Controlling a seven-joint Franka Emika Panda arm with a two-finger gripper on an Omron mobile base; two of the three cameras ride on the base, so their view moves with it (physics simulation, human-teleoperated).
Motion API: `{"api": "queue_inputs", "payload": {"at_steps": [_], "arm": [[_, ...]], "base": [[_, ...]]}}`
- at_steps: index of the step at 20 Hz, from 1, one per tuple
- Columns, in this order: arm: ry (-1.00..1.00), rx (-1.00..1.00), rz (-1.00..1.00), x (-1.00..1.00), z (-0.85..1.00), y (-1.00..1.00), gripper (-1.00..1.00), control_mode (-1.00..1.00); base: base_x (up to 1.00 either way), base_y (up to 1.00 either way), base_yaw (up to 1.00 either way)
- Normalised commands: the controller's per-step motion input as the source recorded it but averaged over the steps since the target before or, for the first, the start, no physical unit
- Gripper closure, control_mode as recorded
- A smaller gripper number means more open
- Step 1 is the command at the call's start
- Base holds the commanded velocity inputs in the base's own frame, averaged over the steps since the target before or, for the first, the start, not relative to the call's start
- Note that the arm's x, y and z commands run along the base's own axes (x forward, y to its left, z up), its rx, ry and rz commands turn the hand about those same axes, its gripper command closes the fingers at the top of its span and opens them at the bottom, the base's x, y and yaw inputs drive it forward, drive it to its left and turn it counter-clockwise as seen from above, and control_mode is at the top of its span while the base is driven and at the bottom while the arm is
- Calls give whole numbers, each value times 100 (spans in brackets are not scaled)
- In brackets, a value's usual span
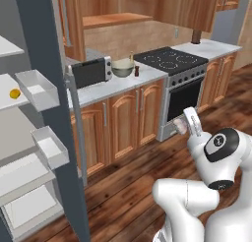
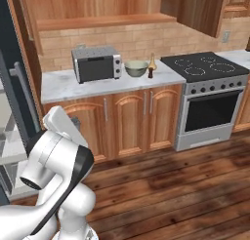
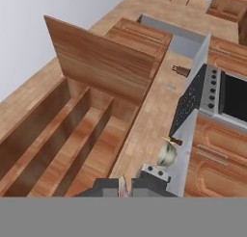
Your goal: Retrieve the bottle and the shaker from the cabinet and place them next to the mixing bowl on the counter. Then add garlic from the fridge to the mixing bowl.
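Even, soft rendered light — faint shadows.

A pale green mixing bowl, a slim amber bottle and a small dark shaker are seen upright together on the white counter, while a pale garlic bulb is held at the hand.

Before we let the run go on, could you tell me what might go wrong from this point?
1. The pincer appears to pinch a small pale item, probably the garlic, at its very tips; a wide swing could shake it loose.
2. The bottle and shaker stand close beside the mixing bowl, so a low approach might knock them over.
3. The open fridge door juts out near the counter and could be clipped.
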Motion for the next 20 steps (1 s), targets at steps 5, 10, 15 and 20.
{"api": "queue_inputs", "payload": {"at_steps": [5, 10, 15, 20], "arm": [[0, 0, 0, 0, 0, 0, 100, 100], [0, 0, 0, 0, 0, 0, 100, 100], [0, 0, 0, 0, 0, 0, 100, 100], [0, 0, 0, 0, 0, 0, 100, 100]], "base": [[26, -28, -3], [34, -32, -3], [47, -25, -3], [47, -21, -3]]}}
